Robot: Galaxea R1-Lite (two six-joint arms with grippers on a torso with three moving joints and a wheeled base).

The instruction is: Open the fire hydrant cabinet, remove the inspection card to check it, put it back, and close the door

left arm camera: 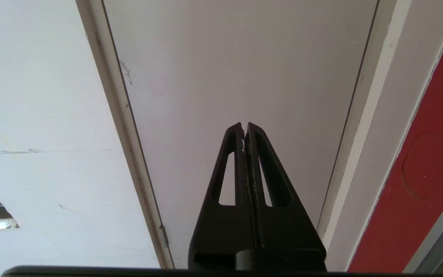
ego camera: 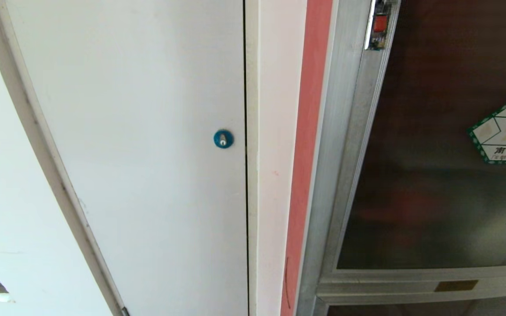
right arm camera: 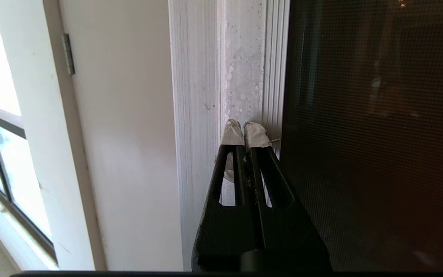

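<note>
From my head camera I see the cabinet (ego camera: 345, 145) on the right with its dark glass door (ego camera: 437, 184) shut. A white sticker with a green edge (ego camera: 505, 131) and a small red latch (ego camera: 380, 24) sit on that door. I cannot see the card. A white door (ego camera: 147, 153) with a blue lock (ego camera: 223, 138) stands to the left. My right claw (right arm camera: 244, 129) is pressed together, its taped tips near the silver frame (right arm camera: 221, 77). My left claw (left arm camera: 244, 127) is pressed together too, facing the white door.
</note>
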